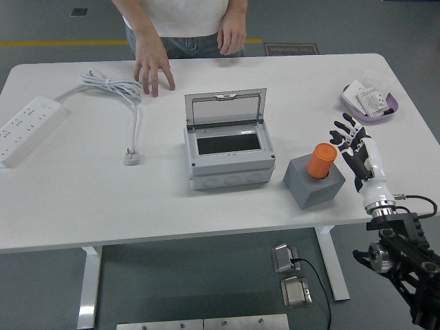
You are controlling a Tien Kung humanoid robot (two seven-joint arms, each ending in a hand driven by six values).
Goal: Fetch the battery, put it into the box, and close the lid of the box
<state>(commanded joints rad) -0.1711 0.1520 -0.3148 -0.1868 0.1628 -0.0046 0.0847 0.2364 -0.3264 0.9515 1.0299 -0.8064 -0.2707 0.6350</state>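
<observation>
Bright, even overhead light. White table (82,206) near glare, detail kept. Short soft shadows beside grey box (227,161) and holder block (313,184). Focus sharp throughout; slight bowing at table edges.

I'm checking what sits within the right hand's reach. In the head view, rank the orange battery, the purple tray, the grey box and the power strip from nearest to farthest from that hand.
From the right hand:
1. Orange battery, just to its left, standing in the grey block.
2. Purple tray, behind it near the far right corner.
3. Grey box, mid-table, lid open.
4. Power strip, far left edge.
</observation>
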